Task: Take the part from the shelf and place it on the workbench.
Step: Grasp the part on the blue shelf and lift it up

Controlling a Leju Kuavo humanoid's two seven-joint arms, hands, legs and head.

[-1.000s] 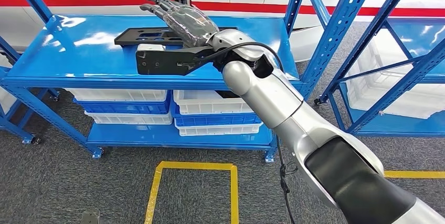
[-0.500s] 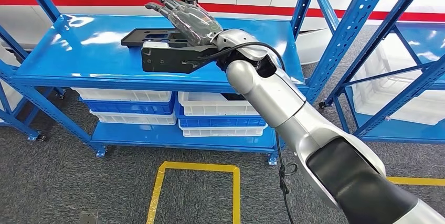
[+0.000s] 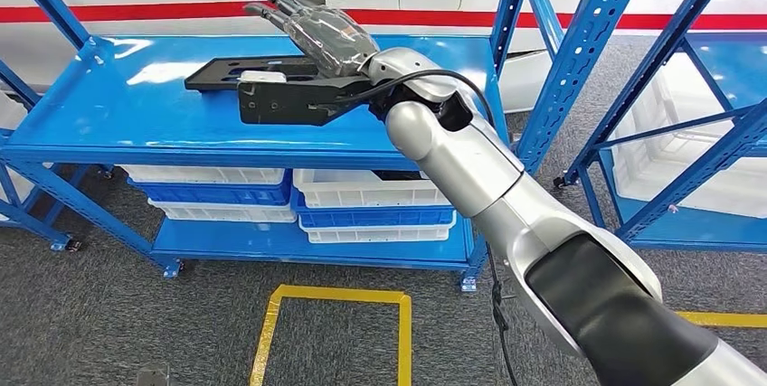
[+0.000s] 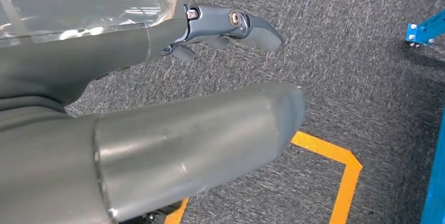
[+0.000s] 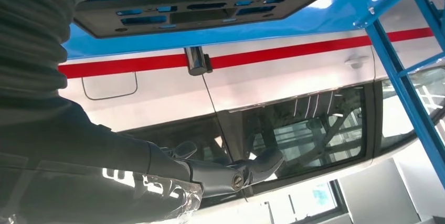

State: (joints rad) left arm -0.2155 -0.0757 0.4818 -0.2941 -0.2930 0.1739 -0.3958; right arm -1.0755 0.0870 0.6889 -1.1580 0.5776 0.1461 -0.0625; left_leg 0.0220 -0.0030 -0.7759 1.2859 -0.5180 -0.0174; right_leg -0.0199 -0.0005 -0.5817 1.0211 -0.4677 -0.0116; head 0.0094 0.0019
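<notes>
Right robot hand (image 3: 317,29) hovers outstretched above the part (image 5: 197,11).

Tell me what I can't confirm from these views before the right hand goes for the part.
- Near end of the part, head view: covered by the right hand and wrist camera mount.
- Part's height above the shelf: too flat to judge.
- Left hand, left wrist view: other fingers mostly hidden behind the index finger.
- Workbench: not visible.

White bins (image 3: 362,189) (lower shelf), yellow floor tape (image 3: 335,294)
</notes>
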